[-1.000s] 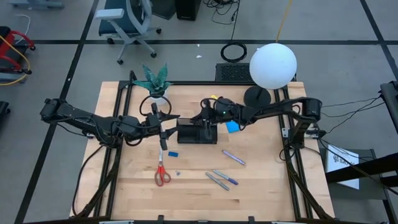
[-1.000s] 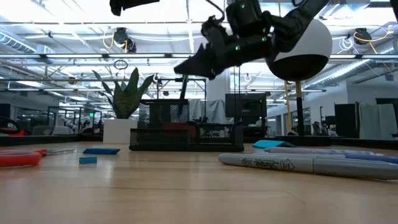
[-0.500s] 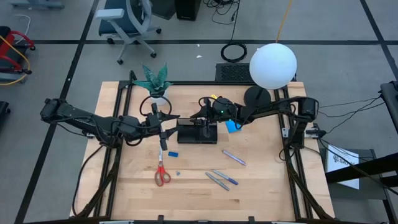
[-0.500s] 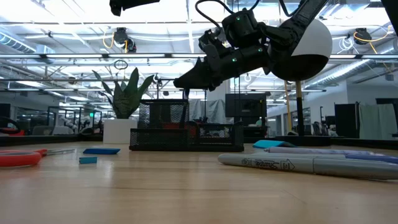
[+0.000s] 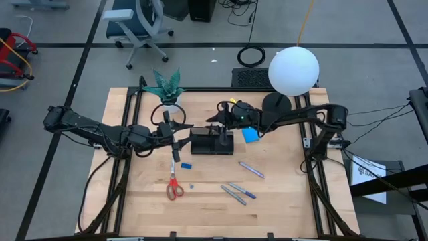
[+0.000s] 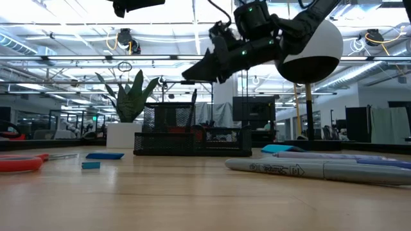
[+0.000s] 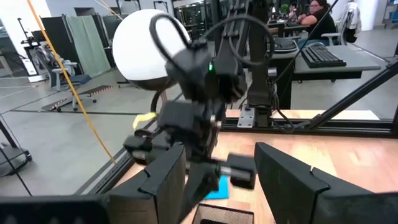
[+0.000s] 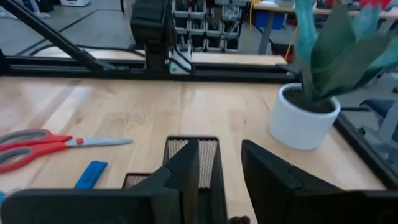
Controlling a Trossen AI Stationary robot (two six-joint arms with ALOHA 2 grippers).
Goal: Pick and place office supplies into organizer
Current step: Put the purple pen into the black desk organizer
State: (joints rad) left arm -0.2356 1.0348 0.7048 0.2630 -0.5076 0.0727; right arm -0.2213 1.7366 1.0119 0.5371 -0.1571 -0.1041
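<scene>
Looking across the table, the black mesh organizer (image 6: 192,131) hides most of a dark pen (image 6: 193,109) leaning inside its taller compartment, near the table's middle. The right gripper (image 5: 219,120) hangs above it, higher than a moment ago, its flat fingers now parted and empty. The left gripper (image 5: 182,125) waits beside the organizer, jaws wide. Red-handled scissors (image 5: 174,186) lie on the pale wood

Bare table (image 5: 281,194) at lower right stays free. The organizer (image 5: 211,144), both arms, the plant (image 5: 167,90) and the lamp base (image 5: 276,104) crowd the upper centre.
</scene>
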